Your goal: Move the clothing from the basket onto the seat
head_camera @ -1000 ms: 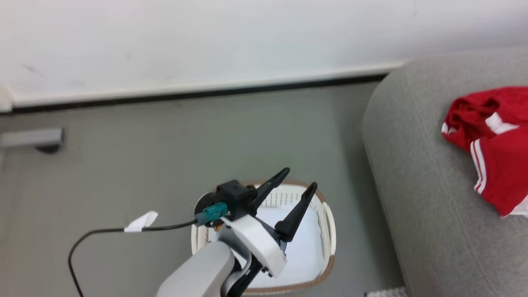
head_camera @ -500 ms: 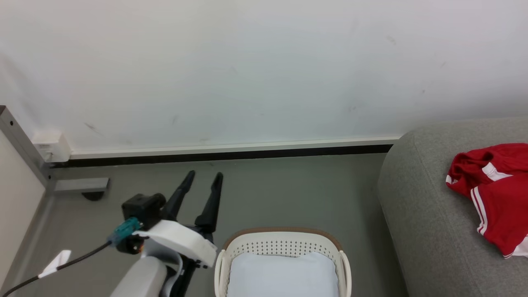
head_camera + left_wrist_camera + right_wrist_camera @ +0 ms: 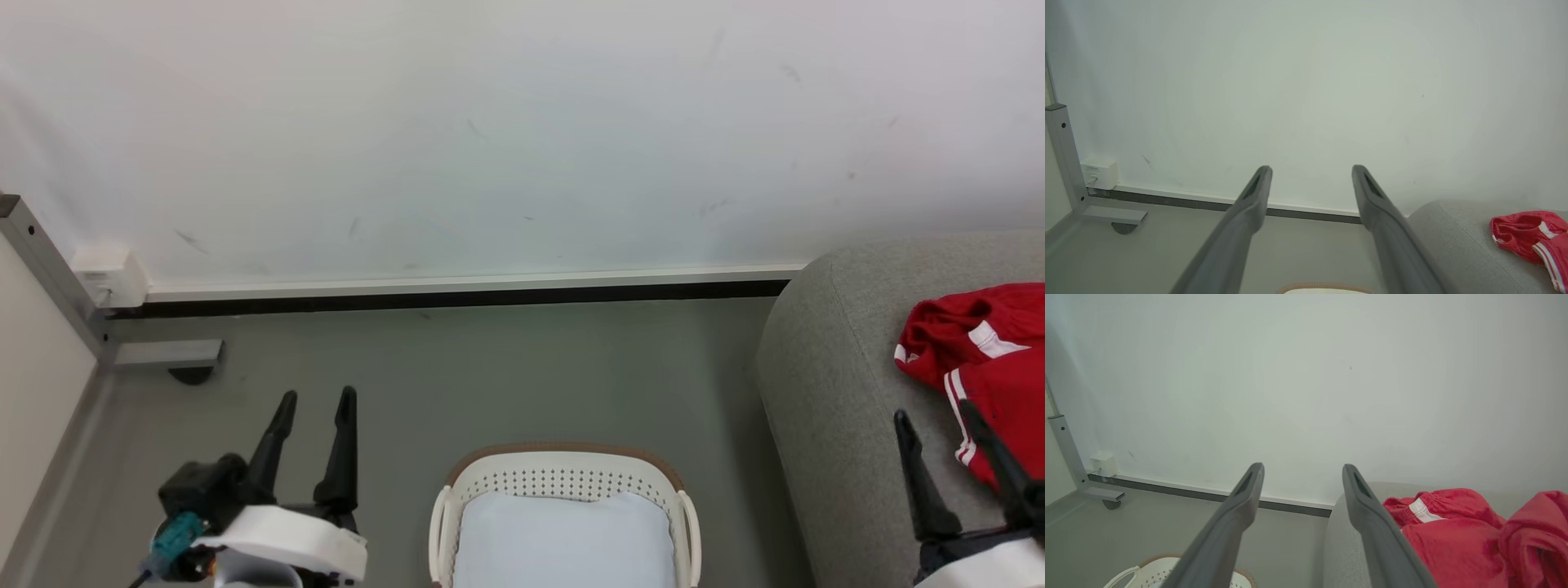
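Grey seat (image 3: 833, 392) carries the clothing (image 3: 992, 343) just ahead of the right gripper (image 3: 934, 412), spread empty like the farther left gripper (image 3: 318, 394).

White scuffed wall (image 3: 522, 122), dark baseboard (image 3: 457, 299), grey floor (image 3: 531, 376), metal leg (image 3: 163, 354)

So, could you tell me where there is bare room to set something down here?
The seat is bare along its rounded left edge, between the clothing and the floor. The floor between the basket and the baseboard is bare too. Crowded: the seat's right, where the clothing lies near the right end effector.
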